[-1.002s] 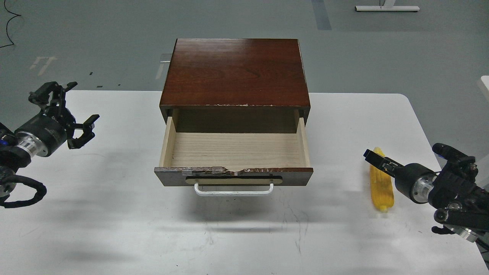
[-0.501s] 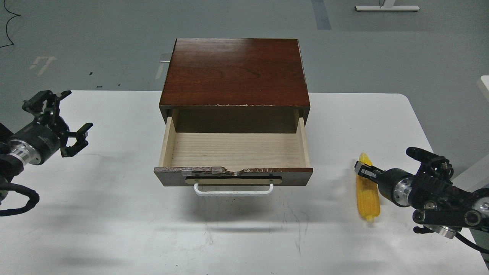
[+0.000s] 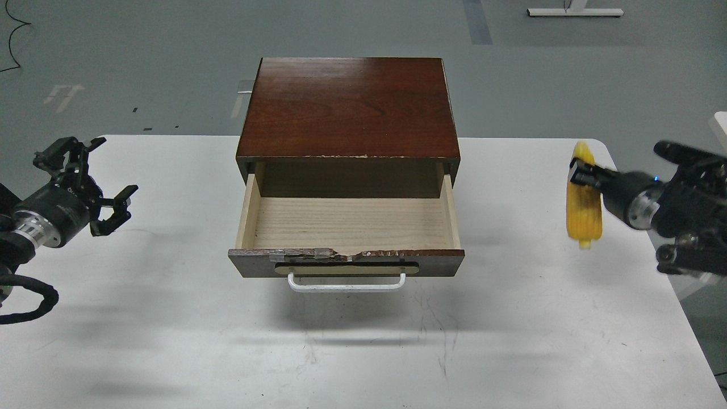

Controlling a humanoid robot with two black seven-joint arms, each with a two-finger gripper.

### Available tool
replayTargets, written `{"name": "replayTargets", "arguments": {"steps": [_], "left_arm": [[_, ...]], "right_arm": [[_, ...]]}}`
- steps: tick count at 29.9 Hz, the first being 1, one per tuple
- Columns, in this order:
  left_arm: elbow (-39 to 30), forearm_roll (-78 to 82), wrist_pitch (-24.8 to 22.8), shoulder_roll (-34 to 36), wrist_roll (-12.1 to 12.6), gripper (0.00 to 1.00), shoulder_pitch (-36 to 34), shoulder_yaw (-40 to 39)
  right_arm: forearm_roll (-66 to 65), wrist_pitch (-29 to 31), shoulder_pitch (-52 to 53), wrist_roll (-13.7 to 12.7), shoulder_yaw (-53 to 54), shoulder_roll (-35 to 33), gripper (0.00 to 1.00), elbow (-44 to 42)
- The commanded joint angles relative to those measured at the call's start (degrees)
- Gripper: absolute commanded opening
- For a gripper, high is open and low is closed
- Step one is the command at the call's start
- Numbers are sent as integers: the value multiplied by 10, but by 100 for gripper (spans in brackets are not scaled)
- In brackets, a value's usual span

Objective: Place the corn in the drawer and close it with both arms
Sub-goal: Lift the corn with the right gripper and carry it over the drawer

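Note:
The drawer stands pulled open from the reddish-brown cabinet; its pale wood inside is empty and its dark front carries a white bar handle. My right gripper is shut on the yellow corn and holds it in the air, to the right of the drawer, the cob hanging roughly upright. My left gripper is open and empty above the table's left side, well left of the drawer.
The white table carries the cabinet at its middle back. Its right edge runs just under my right arm. Grey floor lies behind, with a white stand base at the far back right.
My right gripper has lifted the corn off the table and carried it up and back. My left gripper moved down and left, then held still.

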Motion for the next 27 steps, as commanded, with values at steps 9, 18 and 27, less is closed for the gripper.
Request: {"name": "replayTargets", "arguments": {"steps": [9, 18, 27], "left_arm": [[3, 0, 1, 4, 1, 99, 0, -1], [4, 0, 3, 16, 0, 99, 2, -1], [5, 0, 3, 16, 0, 99, 7, -1]], "right_arm": [[-414, 0, 236, 45, 5, 149, 0, 8], [-575, 0, 229, 94, -10, 272, 0, 8], [-562, 0, 206, 103, -10, 329, 62, 6]]}}
